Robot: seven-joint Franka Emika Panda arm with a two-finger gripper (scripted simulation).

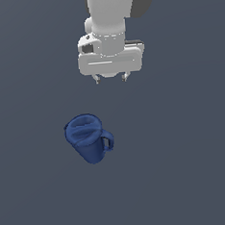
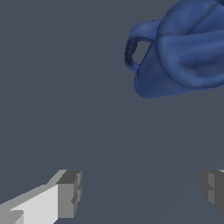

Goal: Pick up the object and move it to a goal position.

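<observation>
The dark blue mug (image 1: 87, 138) stands on the grey floor in the exterior view, its closed top facing up and its loop handle (image 1: 108, 142) pointing to the exterior view's right. My gripper (image 1: 111, 79) hangs above the floor, farther back than the mug and a little to the exterior view's right of it, apart from it. Its jaws are wide open and empty. In the wrist view the mug (image 2: 183, 52) shows with its handle (image 2: 135, 50), well away from the gripper (image 2: 142, 190), whose fingertips (image 2: 69, 192) stand far apart.
A plain dark grey floor (image 1: 187, 175) fills both views. The white arm (image 1: 111, 18) rises out of the top of the exterior view.
</observation>
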